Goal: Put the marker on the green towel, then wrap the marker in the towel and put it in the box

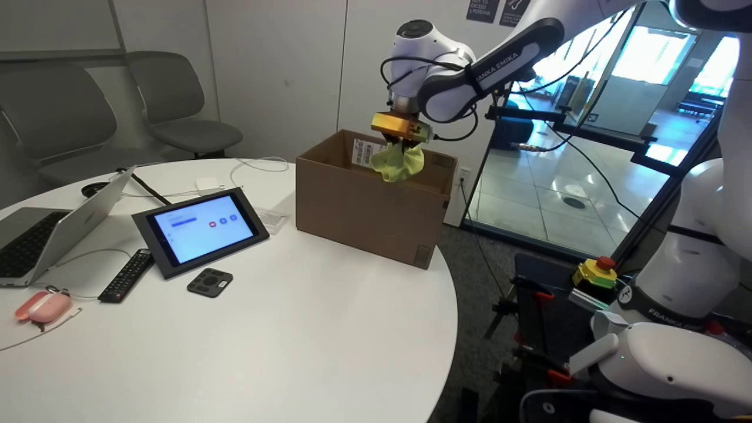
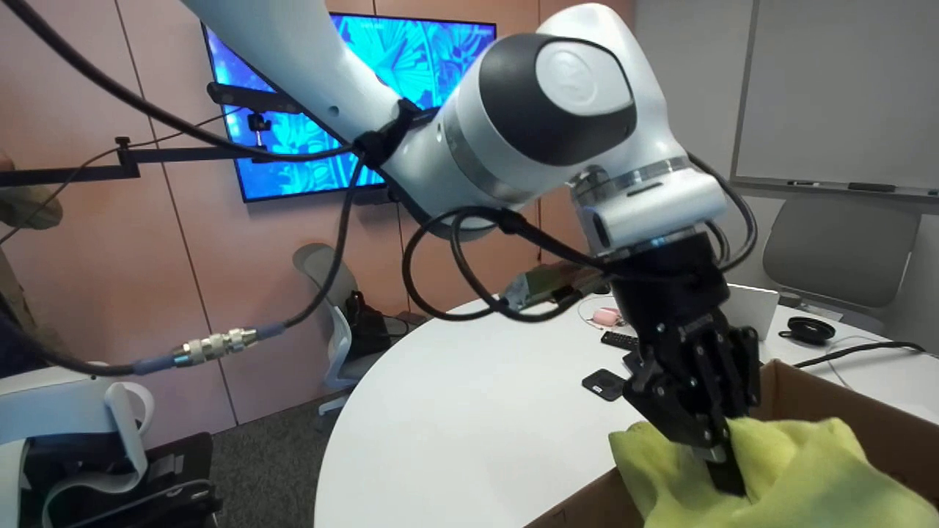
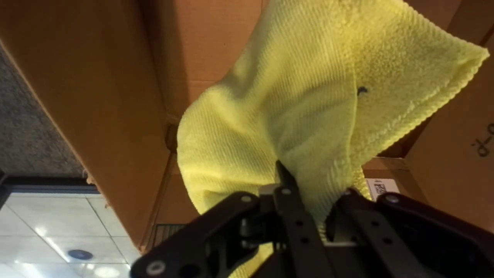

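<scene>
Wrist view: your black two-fingered pincer (image 3: 312, 195) is clamped on a gathered fold of the yellow-green ribbed cloth towel (image 3: 305, 100), which bunches around the tips. Expect it to be light, soft and floppy; several layers pinched deep should hold best. You can't tell whether the marker is inside. Outward, in an exterior view, the brown cardboard box (image 1: 367, 211) stands open beneath the towel.

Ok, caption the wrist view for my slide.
End effector gripping the bunched green towel over the open cardboard box.
</scene>
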Motion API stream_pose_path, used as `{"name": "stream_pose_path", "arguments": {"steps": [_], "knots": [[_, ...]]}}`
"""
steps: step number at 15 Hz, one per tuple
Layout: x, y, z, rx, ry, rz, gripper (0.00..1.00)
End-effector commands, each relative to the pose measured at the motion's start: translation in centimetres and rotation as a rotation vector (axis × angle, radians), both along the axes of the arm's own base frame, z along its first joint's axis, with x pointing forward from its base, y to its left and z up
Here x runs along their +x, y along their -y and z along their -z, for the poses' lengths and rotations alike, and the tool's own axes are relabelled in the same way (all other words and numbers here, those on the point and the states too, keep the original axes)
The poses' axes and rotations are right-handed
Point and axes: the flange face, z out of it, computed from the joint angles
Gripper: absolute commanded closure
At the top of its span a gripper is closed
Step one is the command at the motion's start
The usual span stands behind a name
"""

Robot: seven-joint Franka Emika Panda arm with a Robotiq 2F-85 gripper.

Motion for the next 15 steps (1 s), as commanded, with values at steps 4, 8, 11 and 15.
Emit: {"name": "stream_pose_path", "arguments": {"steps": [4,8,11,15], "knots": [[2.6,5.5,5.4,0.062,0.016,0.239,0.96],[3.2,8.1,8.5,0.097,0.013,0.325,0.96],[3.4,9.5,10.5,0.117,0.016,0.369,0.95],[3.3,10.7,12.7,0.149,0.009,0.402,0.63]]}}
